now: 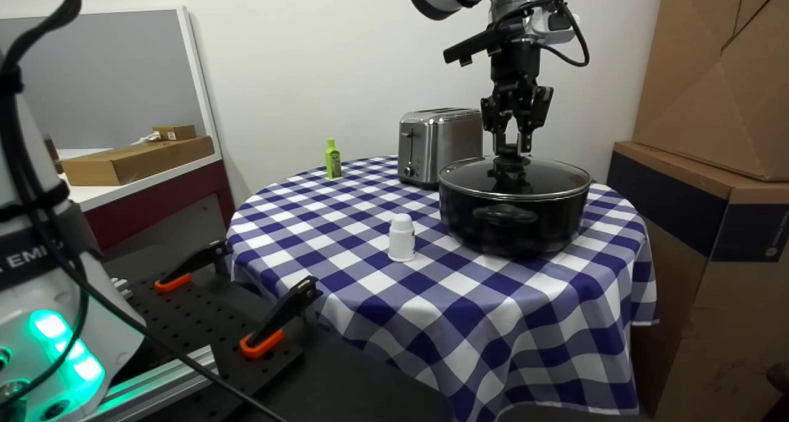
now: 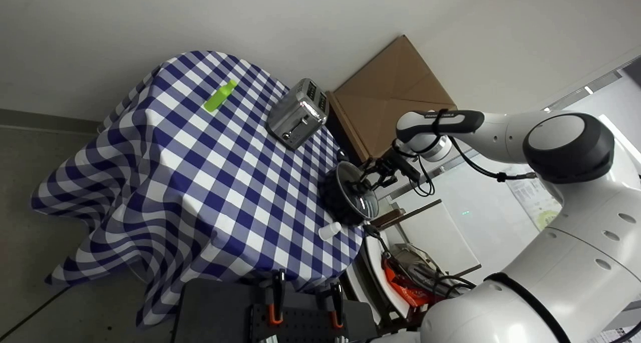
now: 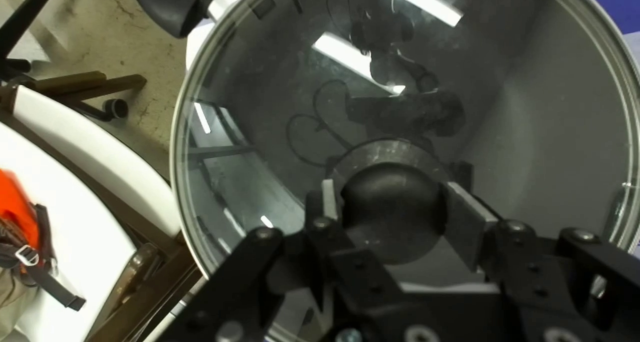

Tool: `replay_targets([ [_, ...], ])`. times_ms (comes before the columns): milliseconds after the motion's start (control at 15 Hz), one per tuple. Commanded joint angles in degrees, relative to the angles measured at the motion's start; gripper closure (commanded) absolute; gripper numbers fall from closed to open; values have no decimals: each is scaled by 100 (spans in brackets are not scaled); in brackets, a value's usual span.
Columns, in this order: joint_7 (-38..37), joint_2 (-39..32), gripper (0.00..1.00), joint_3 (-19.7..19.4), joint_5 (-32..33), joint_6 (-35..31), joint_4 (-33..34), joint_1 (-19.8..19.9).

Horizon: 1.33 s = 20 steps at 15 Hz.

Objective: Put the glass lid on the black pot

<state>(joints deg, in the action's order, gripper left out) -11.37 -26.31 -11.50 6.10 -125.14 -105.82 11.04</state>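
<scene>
The black pot (image 1: 518,228) stands on the checked table, and its side handle (image 3: 170,2) shows in the wrist view. The glass lid (image 1: 558,172) lies level on the pot's rim; it also shows in the wrist view (image 3: 520,97). My gripper (image 1: 513,146) points straight down over the lid's middle. In the wrist view my gripper (image 3: 392,197) has one finger on each side of the dark knob (image 3: 392,217), the fingers about a knob's width apart. A thin gap seems to show at the left finger; I cannot tell whether they press on the knob.
A silver toaster (image 1: 439,148) stands behind the pot. A white shaker (image 1: 402,238) stands in front, and a green bottle (image 1: 333,160) is farther back. Cardboard boxes (image 1: 733,274) stand beside the table (image 1: 351,259). Chairs (image 3: 65,182) show beside the pot in the wrist view.
</scene>
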Motion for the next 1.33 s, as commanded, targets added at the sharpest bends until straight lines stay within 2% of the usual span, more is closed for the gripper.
replay_targets([
  [0, -53, 2, 16, 10, -91, -40, 8, -70],
  [133, -14, 39, 2, 32, -142, -49, -12, -61],
  [200, -3, 71, 0, 39, -161, -51, -33, -61],
  [467, 43, 451, 0, 23, -47, -113, -267, -120],
  [800, -385, 1480, 0, 9, 810, -311, -973, -626],
  [1067, -1016, 2384, 0, 391, 1269, -249, -1455, -1089],
  [1267, -1569, 3012, 0, 815, 728, -6, -1672, -1260],
])
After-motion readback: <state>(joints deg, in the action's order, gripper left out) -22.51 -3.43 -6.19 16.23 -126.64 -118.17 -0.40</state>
